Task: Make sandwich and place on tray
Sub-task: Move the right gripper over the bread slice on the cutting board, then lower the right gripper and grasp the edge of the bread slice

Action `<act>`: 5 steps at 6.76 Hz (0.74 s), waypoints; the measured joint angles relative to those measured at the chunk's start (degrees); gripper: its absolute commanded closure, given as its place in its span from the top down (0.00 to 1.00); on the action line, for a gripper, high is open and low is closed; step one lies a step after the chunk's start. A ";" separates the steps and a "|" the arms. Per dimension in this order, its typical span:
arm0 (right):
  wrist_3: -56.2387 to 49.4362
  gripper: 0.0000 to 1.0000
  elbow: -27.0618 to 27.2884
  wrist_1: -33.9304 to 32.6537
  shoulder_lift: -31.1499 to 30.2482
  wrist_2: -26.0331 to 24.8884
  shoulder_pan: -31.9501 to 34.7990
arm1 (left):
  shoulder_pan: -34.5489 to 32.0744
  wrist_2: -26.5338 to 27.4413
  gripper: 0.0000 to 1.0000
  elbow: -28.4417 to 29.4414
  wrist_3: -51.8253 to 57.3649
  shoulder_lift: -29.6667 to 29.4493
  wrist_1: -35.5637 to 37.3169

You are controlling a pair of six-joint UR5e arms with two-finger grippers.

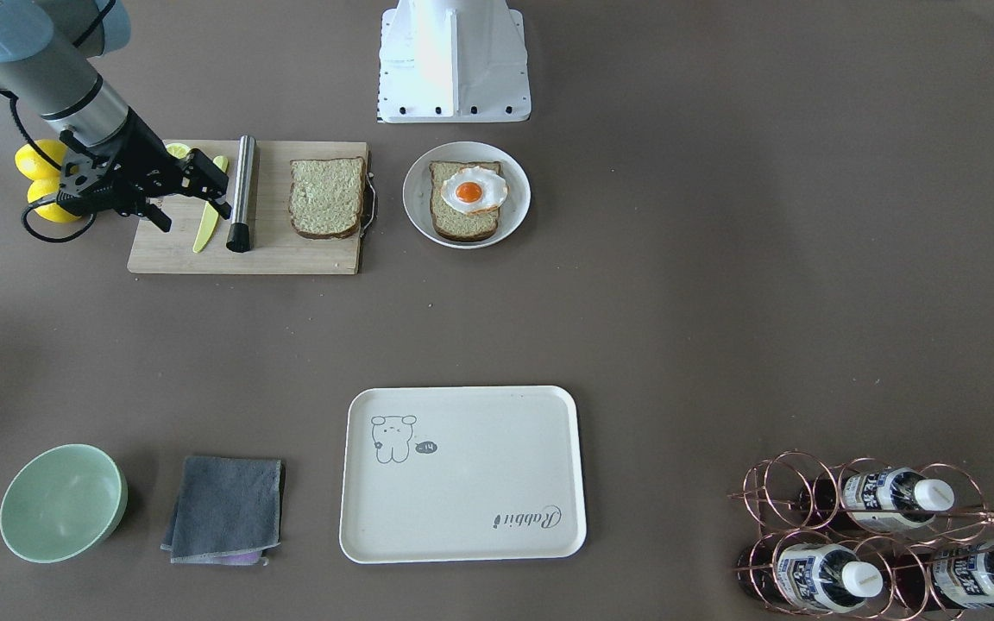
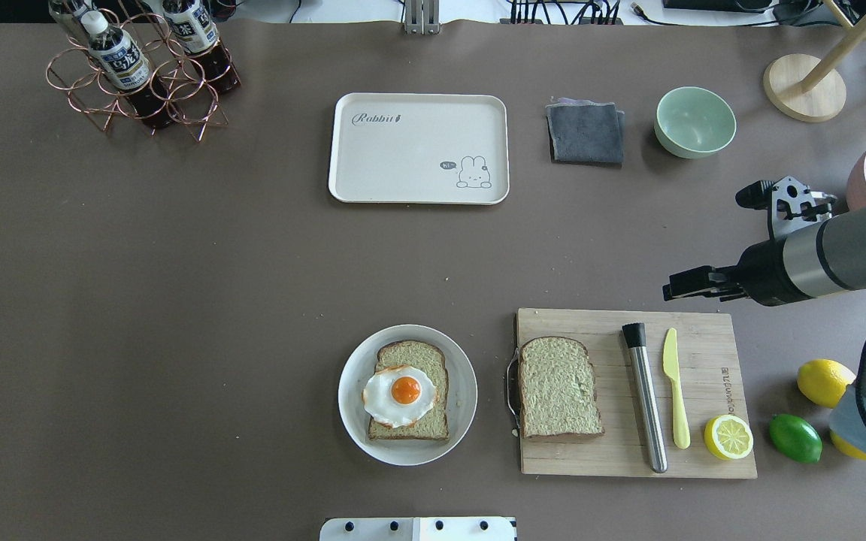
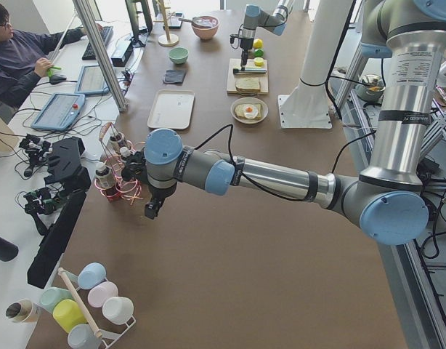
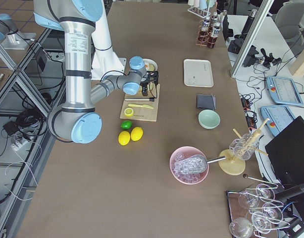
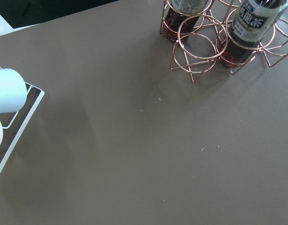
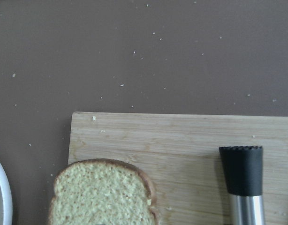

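While on cutting board, bread slice beside steel muddler

bread slice on board, rod (black-capped)

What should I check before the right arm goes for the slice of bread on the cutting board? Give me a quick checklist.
1. Loose bread slice lies flat on the cutting board with nothing on it: ok.
2. Right end effector is empty and looks open: ok.
3. Right end effector above that slice: not ok. It hangs by the yellow knife and metal muddler, off to the slice's side.
4. Egg sits on the other slice on the plate: ok.
5. Tray is bare: ok.
6. Left end effector, far off by the bottle rack, open or shut: cannot tell.
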 measured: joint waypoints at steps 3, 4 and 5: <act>0.49 0.62 -2.28 -0.13 2.47 -1.88 -2.74 | 0.01 -0.05 0.99 0.00 0.06 0.12 -0.35; 0.33 0.61 -3.48 -0.15 3.76 -1.90 -2.59 | 0.01 -0.06 0.99 0.00 0.08 0.15 -0.36; 0.12 0.60 -4.65 -0.16 4.93 -1.89 -2.15 | 0.01 -0.06 0.99 0.00 0.08 0.16 -0.36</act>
